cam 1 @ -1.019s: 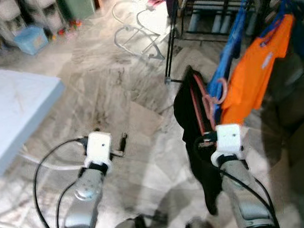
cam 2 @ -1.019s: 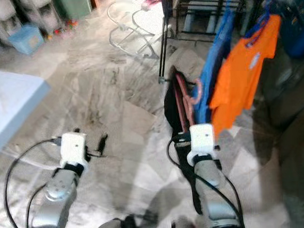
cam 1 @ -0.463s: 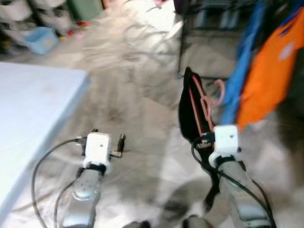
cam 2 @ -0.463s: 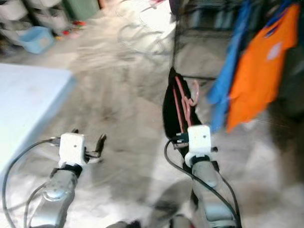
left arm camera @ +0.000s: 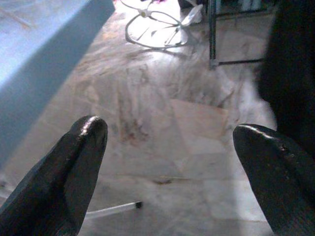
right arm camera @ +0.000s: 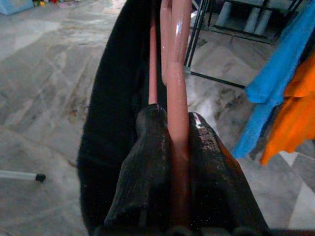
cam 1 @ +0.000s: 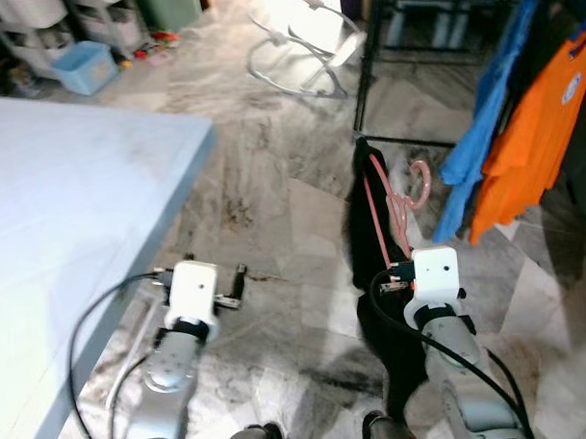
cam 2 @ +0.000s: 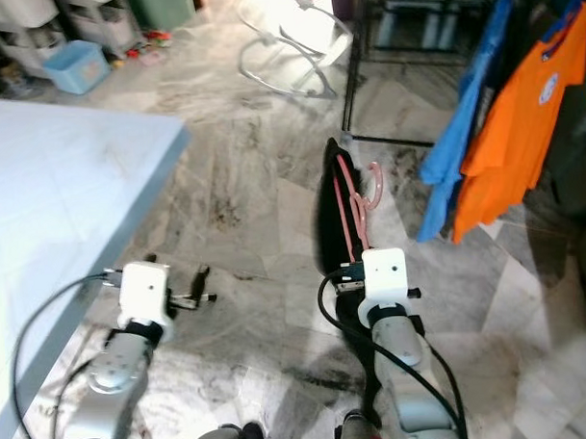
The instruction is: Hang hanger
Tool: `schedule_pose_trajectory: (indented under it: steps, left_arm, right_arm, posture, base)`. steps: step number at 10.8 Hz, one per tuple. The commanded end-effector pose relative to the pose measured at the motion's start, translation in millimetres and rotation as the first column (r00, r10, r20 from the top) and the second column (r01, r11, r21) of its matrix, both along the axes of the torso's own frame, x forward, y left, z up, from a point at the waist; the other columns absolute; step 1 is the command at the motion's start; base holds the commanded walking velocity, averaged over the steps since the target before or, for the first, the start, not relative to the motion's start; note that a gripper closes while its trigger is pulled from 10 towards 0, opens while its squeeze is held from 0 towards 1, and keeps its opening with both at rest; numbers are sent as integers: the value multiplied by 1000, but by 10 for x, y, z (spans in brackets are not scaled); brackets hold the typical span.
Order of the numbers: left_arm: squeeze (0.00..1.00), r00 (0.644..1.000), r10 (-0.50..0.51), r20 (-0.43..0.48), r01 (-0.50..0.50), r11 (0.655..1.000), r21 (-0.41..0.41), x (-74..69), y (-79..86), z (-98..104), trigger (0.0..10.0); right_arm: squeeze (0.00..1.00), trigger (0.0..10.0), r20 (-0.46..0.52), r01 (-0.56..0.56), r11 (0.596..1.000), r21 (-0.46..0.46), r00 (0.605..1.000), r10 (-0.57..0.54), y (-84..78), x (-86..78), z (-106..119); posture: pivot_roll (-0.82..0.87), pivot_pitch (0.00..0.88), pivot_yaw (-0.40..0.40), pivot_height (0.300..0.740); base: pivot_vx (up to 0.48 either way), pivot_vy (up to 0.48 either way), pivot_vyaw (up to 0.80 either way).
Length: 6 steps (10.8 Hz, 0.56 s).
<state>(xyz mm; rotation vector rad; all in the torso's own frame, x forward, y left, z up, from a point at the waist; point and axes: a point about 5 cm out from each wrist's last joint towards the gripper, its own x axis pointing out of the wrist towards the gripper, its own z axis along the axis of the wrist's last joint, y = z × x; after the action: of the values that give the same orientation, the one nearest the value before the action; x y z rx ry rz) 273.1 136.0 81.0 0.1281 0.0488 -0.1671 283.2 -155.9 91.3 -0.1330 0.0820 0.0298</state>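
Right tool [right arm camera: 178, 142] clenched on pink hanger [cam 1: 393, 202] carrying black garment [cam 1: 365, 227]; hanger's long axis points far; rack [cam 1: 369, 63] far-right; left tool [left arm camera: 167, 147] released, idle.

A pale blue flat desk [cam 1: 70, 189] lies to the left. A black metal clothes rack [cam 1: 370, 72] stands ahead on the right. An orange T-shirt [cam 1: 540, 134] hangs right of a blue garment [cam 1: 482, 126].

A home laundry area: marble floor [cam 1: 272, 182], clothes rack [cam 1: 375, 72], hung shirts [cam 1: 545, 124].
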Motion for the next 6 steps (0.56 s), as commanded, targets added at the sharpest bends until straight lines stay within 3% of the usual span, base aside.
schedule_pose_trajectory:
  steps: [1, 5, 6]
  left_arm:
    - [0, 1000, 1, -6, -1, 1000, 6, -17, -14, -27, 10000]
    - [0, 999, -39, 2, 39, 998, -44, -22, -135, -36, 10000]
    - [0, 999, -48, 2, 48, 998, -44, 16, -205, -59, 10000]
  right_arm:
    - [0, 10000, 36, -9, 1000, 0, 999, 9, -2, 30, 87]
    - [0, 10000, 26, -49, 999, -11, 998, 49, 54, 88, 82]
    - [0, 10000, 10, -63, 998, -13, 998, 63, 87, 110, 33]
  posture:
    - [-133, 208, 48, 740]
    - [-110, 192, 24, 740]
    - [-106, 150, -2, 740]
  base:
    - [0, 0, 0]
    - [0, 0, 0]
    - [0, 0, 0]
